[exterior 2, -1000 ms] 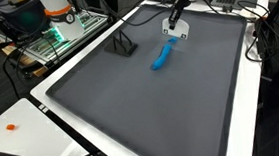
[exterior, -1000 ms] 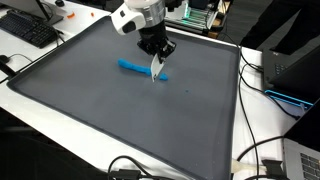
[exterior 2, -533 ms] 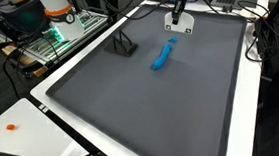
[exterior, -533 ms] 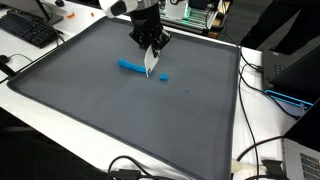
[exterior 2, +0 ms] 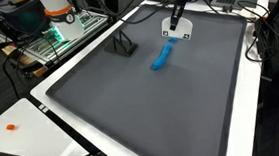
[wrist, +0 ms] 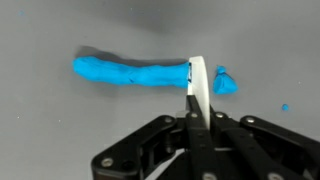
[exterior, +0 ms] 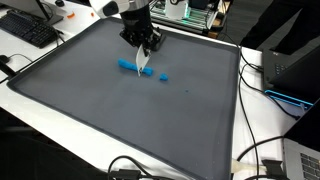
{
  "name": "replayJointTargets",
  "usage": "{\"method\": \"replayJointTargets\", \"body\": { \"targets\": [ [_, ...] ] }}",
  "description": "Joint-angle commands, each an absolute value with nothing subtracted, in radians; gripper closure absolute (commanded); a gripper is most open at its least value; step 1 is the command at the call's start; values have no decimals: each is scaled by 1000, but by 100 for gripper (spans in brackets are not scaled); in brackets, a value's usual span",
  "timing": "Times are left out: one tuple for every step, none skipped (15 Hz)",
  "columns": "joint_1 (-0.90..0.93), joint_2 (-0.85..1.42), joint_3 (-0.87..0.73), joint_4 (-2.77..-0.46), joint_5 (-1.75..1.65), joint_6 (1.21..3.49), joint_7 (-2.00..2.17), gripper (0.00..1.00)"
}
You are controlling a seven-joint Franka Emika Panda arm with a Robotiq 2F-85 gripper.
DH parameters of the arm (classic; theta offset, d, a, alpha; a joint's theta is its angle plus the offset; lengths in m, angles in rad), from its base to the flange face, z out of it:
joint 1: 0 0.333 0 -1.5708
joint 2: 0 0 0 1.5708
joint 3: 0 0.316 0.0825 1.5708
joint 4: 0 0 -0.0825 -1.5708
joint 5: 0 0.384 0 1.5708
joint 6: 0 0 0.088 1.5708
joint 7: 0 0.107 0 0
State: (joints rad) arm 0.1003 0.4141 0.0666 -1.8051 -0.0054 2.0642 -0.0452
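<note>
You are holding the gripper (wrist: 196, 125), fingers clamped on the white blade (wrist: 197, 82), at the end of the blue dough roll (wrist: 130, 72) lying on the grey mat (wrist: 60, 130), with one small piece (wrist: 225, 82) already cut off and the long rest looking uncut.

Arm (exterior: 112, 7) reaching in fr. above, wrist vert., jaws down, clamped on white blade (wrist: 197, 85)

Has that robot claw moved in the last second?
Yes. In an exterior view the gripper with its white blade has shifted along the blue roll toward the keyboard, away from the small cut piece.
</note>
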Motion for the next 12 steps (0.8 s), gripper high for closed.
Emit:
{"method": "replayJointTargets", "body": {
  "targets": [
    [93,429,64,-1799,-37,2048,-74,99],
    [92,432,64,-1798,-41,2049,-76,99],
    [91,437,64,-1799,-42,2051,-78,99],
    [91,439,65,-1800,-42,2051,-79,99],
    [91,443,64,-1802,-45,2056,-79,99],
    [89,447,64,-1804,-44,2058,-81,99],
    [90,450,63,-1806,-49,2060,-81,99],
    [89,454,63,-1809,-49,2063,-83,99],
    [89,456,63,-1812,-49,2065,-83,99],
    [89,460,63,-1815,-51,2068,-83,99],
    [89,462,62,-1818,-53,2070,-83,99],
    [87,465,63,-1819,-53,2072,-85,99]
  ]
}}
